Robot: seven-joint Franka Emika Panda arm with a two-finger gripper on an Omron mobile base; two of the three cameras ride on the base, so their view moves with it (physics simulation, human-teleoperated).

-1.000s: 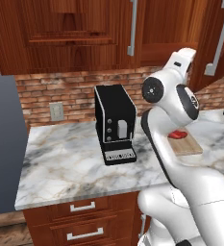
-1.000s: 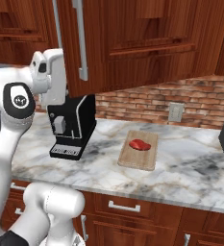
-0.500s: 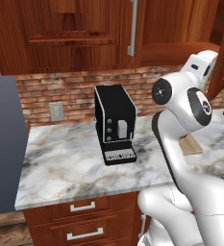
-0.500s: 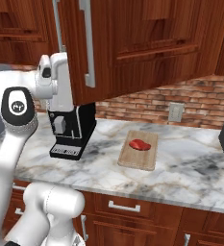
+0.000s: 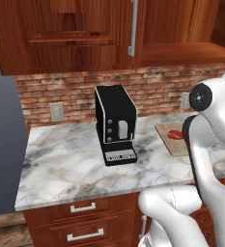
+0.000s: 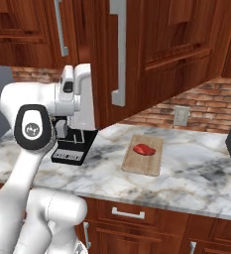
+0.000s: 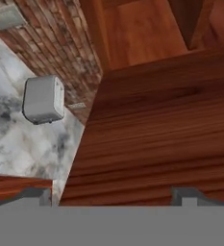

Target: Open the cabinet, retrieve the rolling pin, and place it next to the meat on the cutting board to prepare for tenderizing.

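Cabinet (image 6: 151, 44) door ajar over marble counter (image 5: 65, 166)

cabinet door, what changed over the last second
The cabinet door swung further open, out over the counter, as the arm pushed it right. The tool is open, gripping nothing. The meat, cutting board and coffee machine stayed put.

White glossy robot arm (image 6: 35, 168), rounded tubular links, bulbous shoulder and elbow housings. Dark charcoal round joint cap (image 6: 33, 129) with a small white logo mark; another dark cap with a white dot in the left base view (image 5: 201, 96). Black seam bands between links. Boxy white hand block (image 6: 80, 96) with a small dark slot. Two small dark grey finger tips (image 7: 34, 194), set wide apart.
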